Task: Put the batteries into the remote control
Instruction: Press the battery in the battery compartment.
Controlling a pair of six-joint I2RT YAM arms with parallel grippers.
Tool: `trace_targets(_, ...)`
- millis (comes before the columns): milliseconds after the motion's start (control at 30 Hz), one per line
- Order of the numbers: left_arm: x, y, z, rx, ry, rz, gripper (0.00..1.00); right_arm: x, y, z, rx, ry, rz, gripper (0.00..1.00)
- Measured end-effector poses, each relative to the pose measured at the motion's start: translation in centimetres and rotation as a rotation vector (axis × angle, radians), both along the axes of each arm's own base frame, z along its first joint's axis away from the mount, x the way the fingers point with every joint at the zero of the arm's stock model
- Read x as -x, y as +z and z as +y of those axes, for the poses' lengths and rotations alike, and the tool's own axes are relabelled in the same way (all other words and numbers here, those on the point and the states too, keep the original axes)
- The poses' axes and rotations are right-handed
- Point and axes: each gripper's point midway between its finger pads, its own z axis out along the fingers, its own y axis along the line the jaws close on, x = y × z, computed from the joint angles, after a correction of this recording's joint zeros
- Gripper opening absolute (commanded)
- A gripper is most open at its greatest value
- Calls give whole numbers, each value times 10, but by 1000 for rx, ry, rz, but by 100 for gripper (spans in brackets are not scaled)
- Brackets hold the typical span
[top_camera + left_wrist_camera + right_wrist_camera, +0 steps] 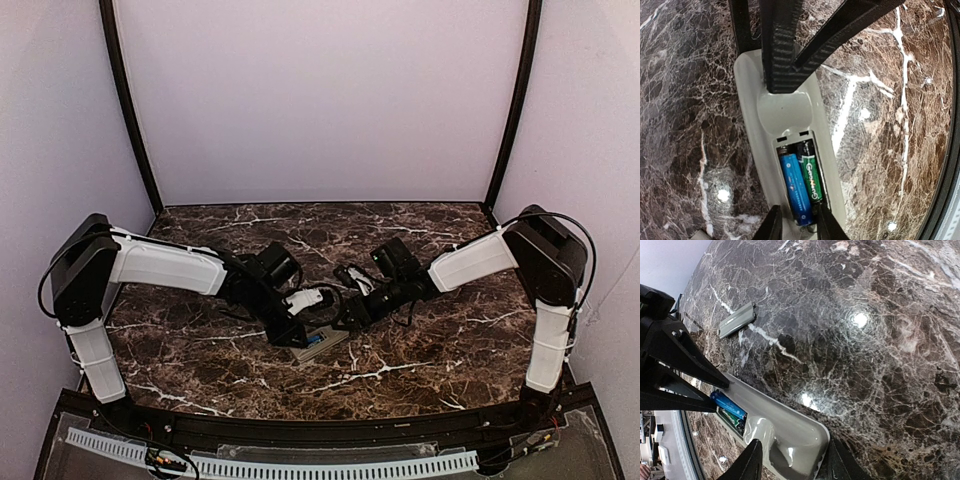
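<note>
The remote control (pixel 752 105) lies grey back up on the marble, its battery recess uncovered. Two batteries lie side by side in the recess: a blue one (pixel 794 185) and a green-and-black one (pixel 811 175). The blue one's near end reaches past the recess edge. My left gripper (pixel 800 227) straddles that end, narrowly open, with a gap on the left side. My right gripper (pixel 795 462) is shut on the remote's (pixel 785 432) rounded far end, one finger on each long side. In the top view both grippers meet over the remote (pixel 318 341) at mid-table.
A small flat grey cover piece (pixel 737 320) lies apart on the marble beyond the remote. The right gripper's black fingers (pixel 782 50) cross the top of the left wrist view. Purple walls enclose the table on three sides.
</note>
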Motion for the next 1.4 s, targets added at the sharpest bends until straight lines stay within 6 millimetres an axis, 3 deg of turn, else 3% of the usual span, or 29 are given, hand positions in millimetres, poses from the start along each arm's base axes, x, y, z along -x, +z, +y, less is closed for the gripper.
trace_targets(300,5,19,-1,46,-16,-6,31,0,0,0,0,0,0,44)
trace_targets(433,5,28,-2,66,-18,-22,27,0,0,0,0,0,0,44)
trace_targets(1400,3,2,9,-32,-13,-9,20,0,0,0,-1,0,-1,43)
